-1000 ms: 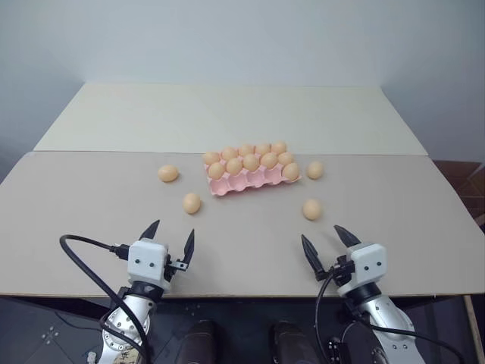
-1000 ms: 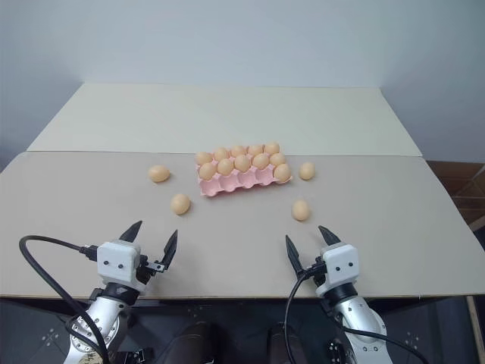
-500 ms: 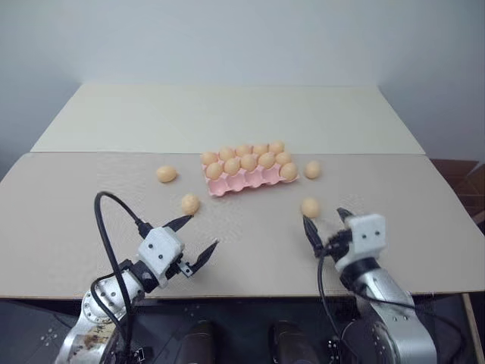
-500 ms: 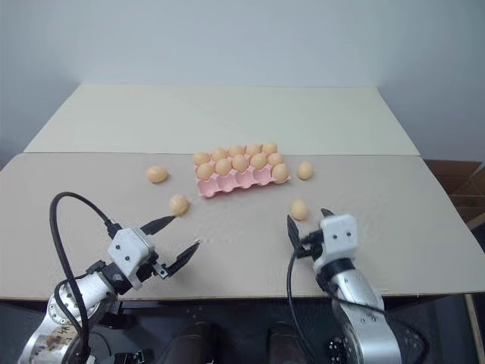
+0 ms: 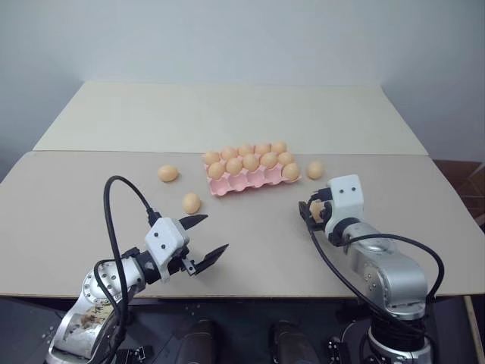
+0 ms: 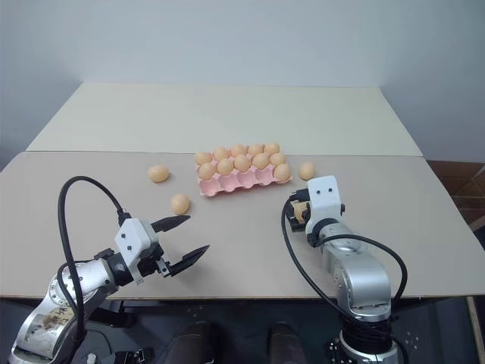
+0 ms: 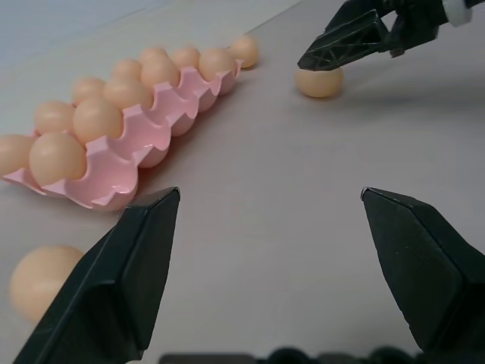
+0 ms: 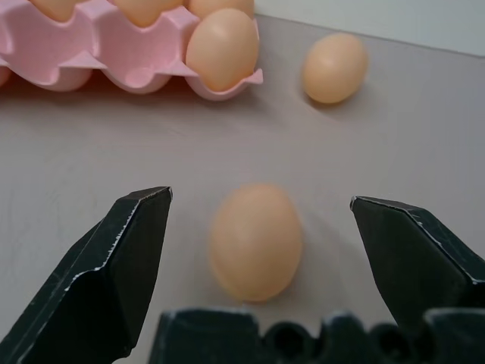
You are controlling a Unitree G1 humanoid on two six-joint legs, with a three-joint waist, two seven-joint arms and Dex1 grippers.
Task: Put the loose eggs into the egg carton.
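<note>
The pink egg carton [image 5: 244, 185] lies mid-table with several tan eggs in its back rows; its front cups show pink. Two loose eggs [image 5: 168, 173] [image 5: 191, 202] lie to its left, and one more [image 5: 315, 170] lies to its right. Another egg [image 8: 256, 241] rests on the table between the spread fingers of my right gripper [image 8: 261, 199], untouched. My left gripper [image 5: 215, 233] hovers open and empty near the table's front, pointing right, just short of the nearer left egg [image 7: 42, 277].
The tan table top meets a paler board [image 5: 227, 114] behind the carton. The table's front edge [image 5: 250, 293] runs just under both arms. A black cable [image 5: 114, 199] loops up from my left arm.
My right gripper has moved forward and now straddles the egg in front of the carton's right end. My left gripper has swung to point right and risen slightly. No egg has moved.
</note>
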